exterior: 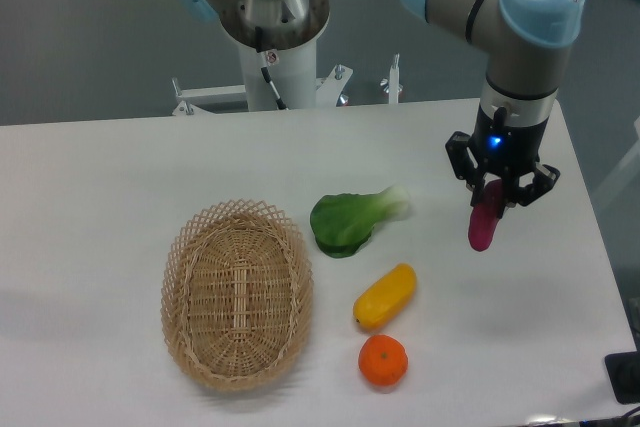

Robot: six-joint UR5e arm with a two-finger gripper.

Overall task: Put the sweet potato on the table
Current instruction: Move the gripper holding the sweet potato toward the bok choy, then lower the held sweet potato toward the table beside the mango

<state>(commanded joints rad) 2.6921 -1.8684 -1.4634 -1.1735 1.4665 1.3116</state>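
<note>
Since the job's just to set it down, I've got my jaws clamped on the top end of the sweet potato (483, 226), so it dangles nose-down near the right edge of the tabletop (100, 187), well away from the bok choy (350, 221) and basket (237, 293).
</note>
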